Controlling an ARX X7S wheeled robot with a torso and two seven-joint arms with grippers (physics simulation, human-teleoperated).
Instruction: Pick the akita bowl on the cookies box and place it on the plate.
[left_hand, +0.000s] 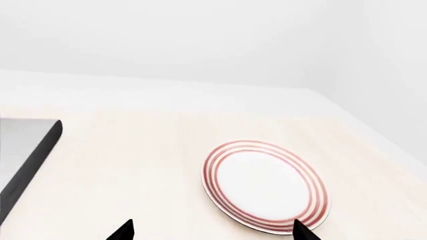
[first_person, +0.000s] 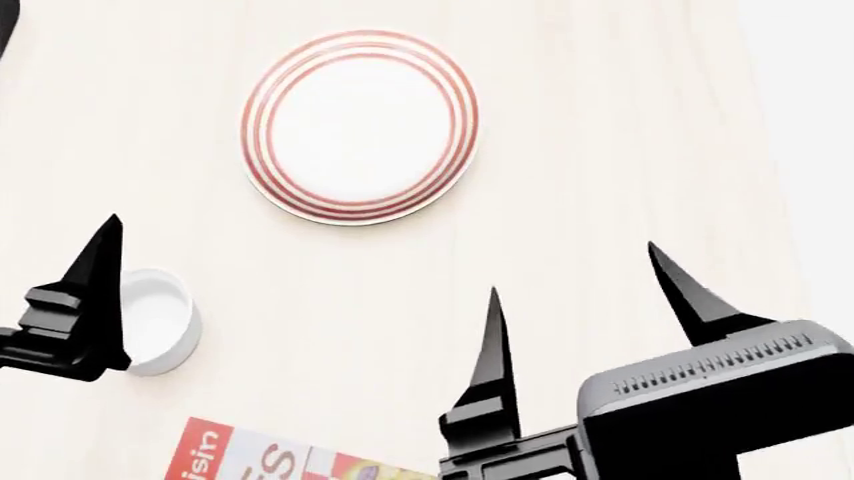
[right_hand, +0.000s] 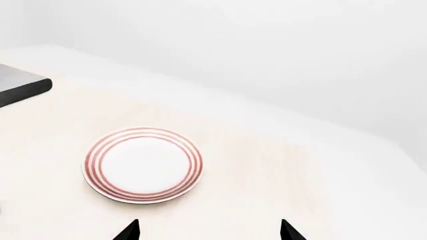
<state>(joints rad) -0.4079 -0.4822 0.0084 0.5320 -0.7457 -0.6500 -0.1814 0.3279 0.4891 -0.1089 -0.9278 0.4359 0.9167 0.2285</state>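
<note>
The plate (first_person: 360, 125), white with red rings, lies empty on the pale table and also shows in both wrist views (left_hand: 267, 185) (right_hand: 142, 164). A corner of the red-and-white cookies box (first_person: 267, 460) shows at the head view's bottom edge. The akita bowl is out of view. My right gripper (first_person: 574, 272) (right_hand: 209, 231) hovers open and empty, nearer to me than the plate and to its right. My left gripper (left_hand: 213, 232) is open and empty, with one dark finger (first_person: 94, 290) beside a small white cup.
The small plain white cup (first_person: 154, 320) stands just right of the left finger, above the cookies box. A grey slab with a dark edge (left_hand: 30, 160) (right_hand: 23, 85) lies at the table's far left. The table's edge runs along the right (first_person: 801, 200).
</note>
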